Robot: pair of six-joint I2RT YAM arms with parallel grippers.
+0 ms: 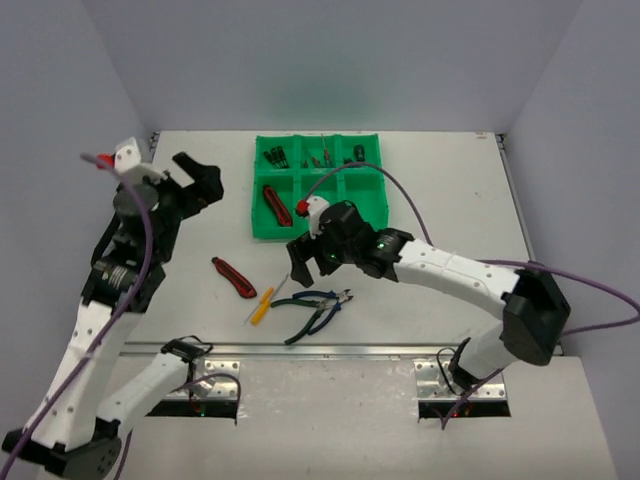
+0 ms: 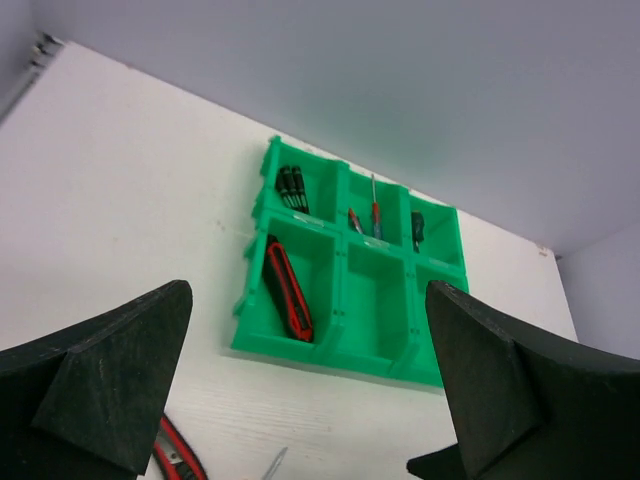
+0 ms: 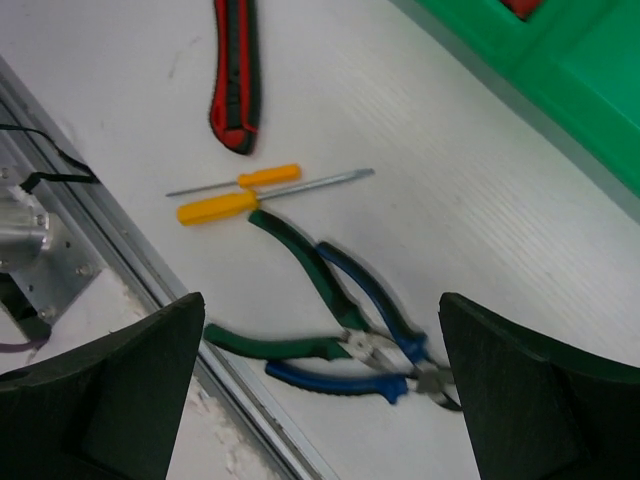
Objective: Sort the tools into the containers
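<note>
The green six-compartment tray [image 1: 262, 232] stands at the back middle and also shows in the left wrist view [image 2: 330, 352]. It holds a red-and-black utility knife [image 1: 274, 203] in the front left compartment and small precision screwdrivers [image 1: 276, 155] in the back row. On the table lie another utility knife [image 1: 232, 277], yellow-handled screwdrivers [image 1: 262, 305] and two pliers [image 1: 318, 305] with green and blue handles. My right gripper [image 1: 310, 262] is open and empty above the pliers [image 3: 350, 300]. My left gripper [image 1: 200, 180] is open and empty, raised left of the tray.
A metal rail [image 1: 340, 350] runs along the table's front edge, close to the pliers' handles. Grey walls close the back and both sides. A purple cable [image 1: 400, 195] arcs over the tray's right part.
</note>
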